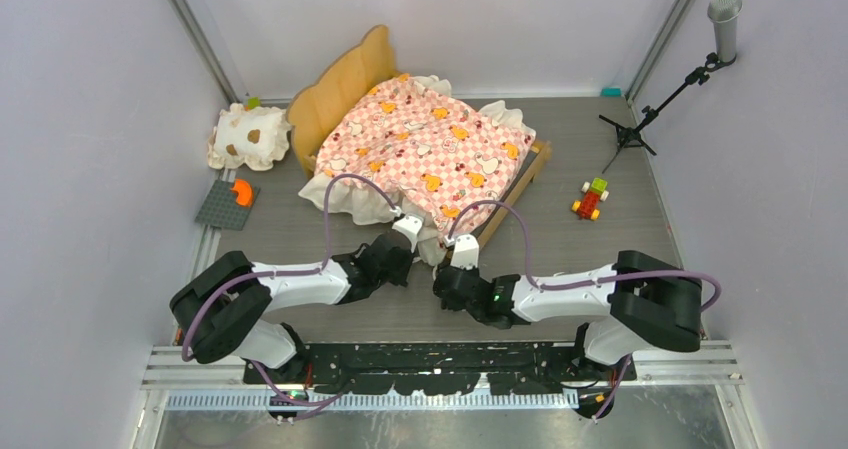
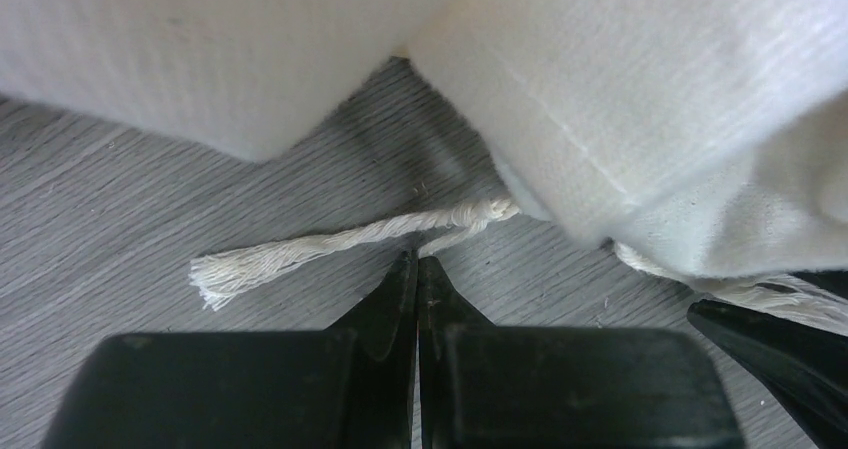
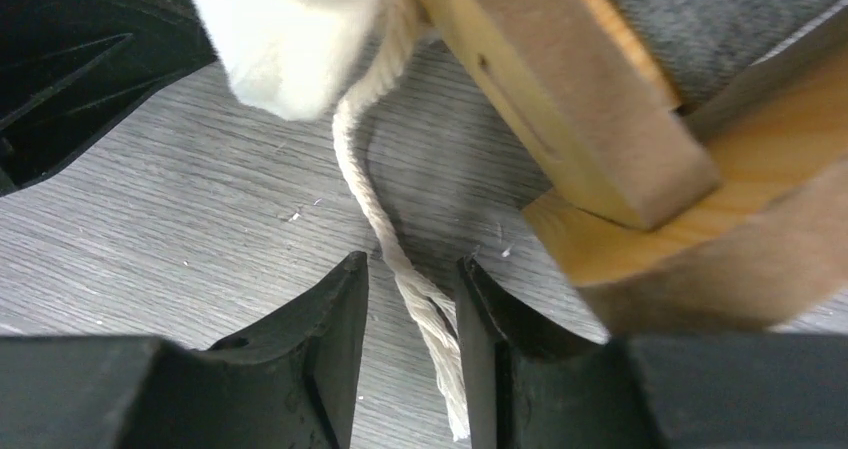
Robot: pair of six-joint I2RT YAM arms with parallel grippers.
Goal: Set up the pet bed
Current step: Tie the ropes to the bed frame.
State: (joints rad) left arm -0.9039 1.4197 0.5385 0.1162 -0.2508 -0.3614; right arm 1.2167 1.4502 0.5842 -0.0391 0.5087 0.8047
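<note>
Top external first: with pet bed point(image 1: 425, 149) lying far of centre and left gripper point(image 2: 418, 261) clenched at one tie cord point(image 2: 330, 241), centre the parted, empty right gripper point(image 3: 412, 264) around the other cord point(image 3: 385, 224) before shutting.

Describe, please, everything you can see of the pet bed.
The pet bed is a light-wood frame with a wavy-topped headboard, standing askew on the grey table, headboard far-left. Its pink checkered mattress, printed with orange animals and edged in cream ruffle, lies on top, leaving the right rail bare. A white cord trails from its near corner onto the table, between the open fingers of the right gripper.
</note>
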